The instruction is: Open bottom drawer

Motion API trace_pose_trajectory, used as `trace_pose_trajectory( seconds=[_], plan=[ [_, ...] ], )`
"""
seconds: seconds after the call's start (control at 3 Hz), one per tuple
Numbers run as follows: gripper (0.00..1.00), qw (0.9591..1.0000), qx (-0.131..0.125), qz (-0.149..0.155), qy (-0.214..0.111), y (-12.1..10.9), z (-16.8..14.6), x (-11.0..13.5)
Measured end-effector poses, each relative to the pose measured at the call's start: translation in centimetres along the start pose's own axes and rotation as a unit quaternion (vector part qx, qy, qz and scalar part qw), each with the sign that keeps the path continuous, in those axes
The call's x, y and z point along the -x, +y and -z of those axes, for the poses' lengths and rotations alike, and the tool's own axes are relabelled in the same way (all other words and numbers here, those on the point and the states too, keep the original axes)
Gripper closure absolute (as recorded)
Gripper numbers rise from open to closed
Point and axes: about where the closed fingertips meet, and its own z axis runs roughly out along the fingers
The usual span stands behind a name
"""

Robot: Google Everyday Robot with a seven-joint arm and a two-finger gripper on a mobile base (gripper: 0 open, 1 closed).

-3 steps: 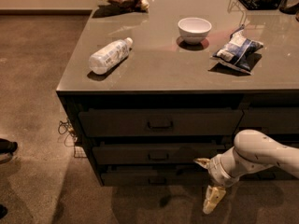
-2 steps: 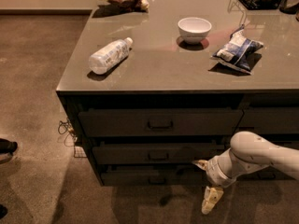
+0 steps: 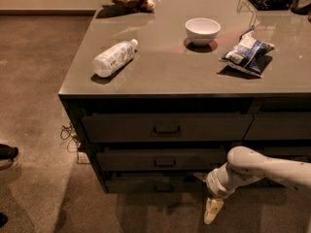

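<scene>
- The plastic bottle lies on its side on the worktop, left of centre. A hard jolt while pulling could, I judge, set it rolling.
- The bottom drawer is the lowest front in the left stack and looks shut. Its pull is small and dark, so a misjudged reach could catch the middle drawer just above instead.
- The end effector hangs low, just right of that pull and in front of the drawer's right end, touching neither as far as I can see.
- Its fingers stand apart, the pale one pointing downward, and they hold nothing.
- Coming in from the right at this slant, a finger may slip off the pull without hooking it.
</scene>
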Motion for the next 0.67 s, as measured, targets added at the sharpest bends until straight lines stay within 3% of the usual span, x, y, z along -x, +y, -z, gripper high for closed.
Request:
trace_pose_trajectory(
  seconds=[0.33, 0.67],
  plan=[
    [0.00, 1.0000, -0.001, 0.009, 0.003, -2.31, -6.72, -2.30],
    [0.00, 1.0000, -0.001, 0.009, 0.003, -2.31, -6.73, -2.31]
  ],
)
